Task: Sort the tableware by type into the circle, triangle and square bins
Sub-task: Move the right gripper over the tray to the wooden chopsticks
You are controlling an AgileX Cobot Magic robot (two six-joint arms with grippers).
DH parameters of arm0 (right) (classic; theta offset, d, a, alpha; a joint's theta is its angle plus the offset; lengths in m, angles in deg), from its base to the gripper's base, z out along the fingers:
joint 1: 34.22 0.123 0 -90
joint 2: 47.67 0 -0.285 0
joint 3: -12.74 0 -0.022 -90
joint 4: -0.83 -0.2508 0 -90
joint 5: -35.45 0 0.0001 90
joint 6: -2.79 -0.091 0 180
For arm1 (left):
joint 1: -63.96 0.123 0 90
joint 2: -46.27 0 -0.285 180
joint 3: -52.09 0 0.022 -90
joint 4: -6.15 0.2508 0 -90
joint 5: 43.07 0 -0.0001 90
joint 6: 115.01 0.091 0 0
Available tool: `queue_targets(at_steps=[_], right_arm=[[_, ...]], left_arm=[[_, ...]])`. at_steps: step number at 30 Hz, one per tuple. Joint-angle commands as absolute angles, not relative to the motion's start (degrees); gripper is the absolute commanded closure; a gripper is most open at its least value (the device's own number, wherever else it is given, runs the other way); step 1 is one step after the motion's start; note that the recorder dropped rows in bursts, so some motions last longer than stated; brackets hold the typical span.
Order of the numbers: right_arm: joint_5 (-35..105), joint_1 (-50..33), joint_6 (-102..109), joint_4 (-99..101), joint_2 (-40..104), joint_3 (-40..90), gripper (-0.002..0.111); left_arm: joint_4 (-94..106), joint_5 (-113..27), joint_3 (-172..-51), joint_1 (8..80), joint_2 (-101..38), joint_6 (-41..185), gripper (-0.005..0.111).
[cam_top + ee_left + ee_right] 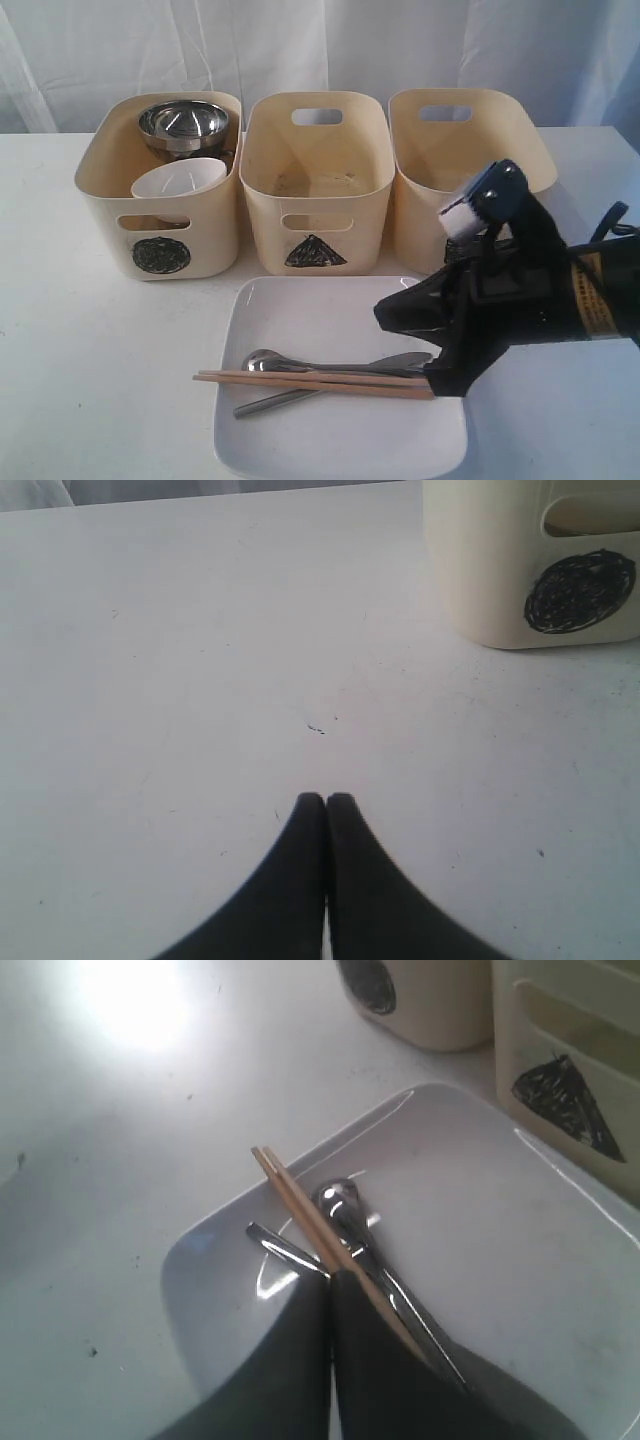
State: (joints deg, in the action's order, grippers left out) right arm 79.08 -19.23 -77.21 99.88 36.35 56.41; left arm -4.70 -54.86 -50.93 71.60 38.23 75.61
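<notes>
Wooden chopsticks (310, 381) lie over the steel cutlery (265, 361) on the white square plate (300, 320), the right gripper (330, 1276) pressed closed at their end; a nudge now could well shift them on the plate.

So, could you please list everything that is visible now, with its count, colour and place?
circle bin: one, cream, back left
triangle bin: one, cream, back middle
third bin: one, cream, back right, mark hidden
steel bowl: one, silver, in circle bin
white bowl: one, white, in circle bin
plate: one, white, before the bins
chopsticks: one pair, brown, on plate
cutlery: two pieces seen, steel, on plate
table: one, white
left gripper: black, shut, above bare table
right gripper: black, shut, by chopsticks
</notes>
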Motion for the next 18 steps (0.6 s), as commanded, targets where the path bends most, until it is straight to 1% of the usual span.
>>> queue_targets(at_steps=[1,3,5,7,10,11,12,13,18], right_arm=[[75.29,-17.03,-72.49,99.56,39.77,56.26,0.108],[73.39,-15.95,-71.01,99.56,41.45,56.26,0.104],[71.18,-14.98,-69.72,99.56,42.67,56.26,0.095],[69.65,-13.84,-67.77,99.27,44.07,56.14,0.080],[69.00,-12.13,-66.36,98.39,46.16,55.72,0.050],[68.84,-11.48,-66.13,97.71,46.89,55.58,0.045],[68.84,-10.80,-65.34,97.16,47.69,55.31,0.042],[68.69,-10.11,-64.01,96.31,48.45,55.15,0.042],[63.70,-6.14,-52.00,87.95,52.88,55.11,0.047]], left_arm=[[-5.30,-55.10,-50.69,71.29,38.48,75.26,0.107],[-5.30,-55.10,-50.69,71.29,38.48,75.26,0.107],[-5.30,-55.10,-50.69,71.29,38.48,75.26,0.107],[-5.30,-55.10,-50.69,71.29,38.48,75.26,0.107],[-5.30,-55.10,-50.69,71.29,38.48,75.26,0.107],[-5.30,-55.10,-50.69,71.29,38.48,75.26,0.107],[-5.30,-55.10,-50.69,71.29,38.48,75.26,0.107],[-5.30,-55.10,-50.69,71.29,38.48,75.26,0.107],[-5.30,-55.10,-50.69,71.29,38.48,75.26,0.107]])
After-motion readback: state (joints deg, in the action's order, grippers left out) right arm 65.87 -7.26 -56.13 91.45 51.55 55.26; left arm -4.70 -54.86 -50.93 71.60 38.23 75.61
